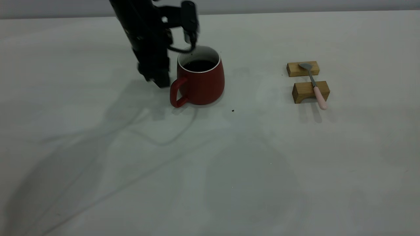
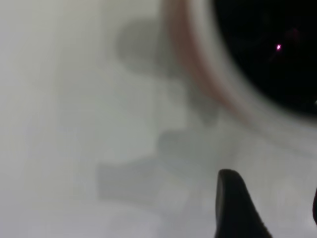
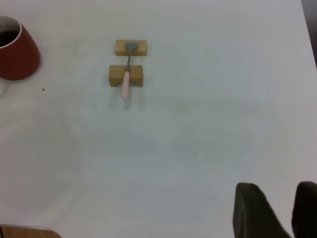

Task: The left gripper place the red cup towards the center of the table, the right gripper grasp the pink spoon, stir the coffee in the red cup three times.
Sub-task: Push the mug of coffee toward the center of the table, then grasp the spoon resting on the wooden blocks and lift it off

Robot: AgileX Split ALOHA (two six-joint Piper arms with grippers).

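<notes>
The red cup (image 1: 200, 78) stands upright on the table (image 1: 229, 170), left of centre, its handle turned to the front left and dark coffee (image 1: 199, 65) inside. My left gripper (image 1: 157, 78) is low beside the cup's handle side, open, holding nothing. In the left wrist view the gripper (image 2: 272, 198) shows a wide gap over bare table, with the cup rim (image 2: 213, 74) and coffee (image 2: 267, 44) a little way off. The pink spoon (image 1: 314, 86) lies across two wooden blocks at the right. My right gripper (image 3: 277, 191) hovers open far from the spoon (image 3: 127, 79) and cup (image 3: 17, 54).
The two wooden blocks (image 1: 302, 68) (image 1: 305, 91) sit one behind the other, the spoon's bowl on the far one and its pink handle overhanging the near one. A tiny black speck (image 1: 233, 110) lies right of the cup. Arm shadows fall across the front of the table.
</notes>
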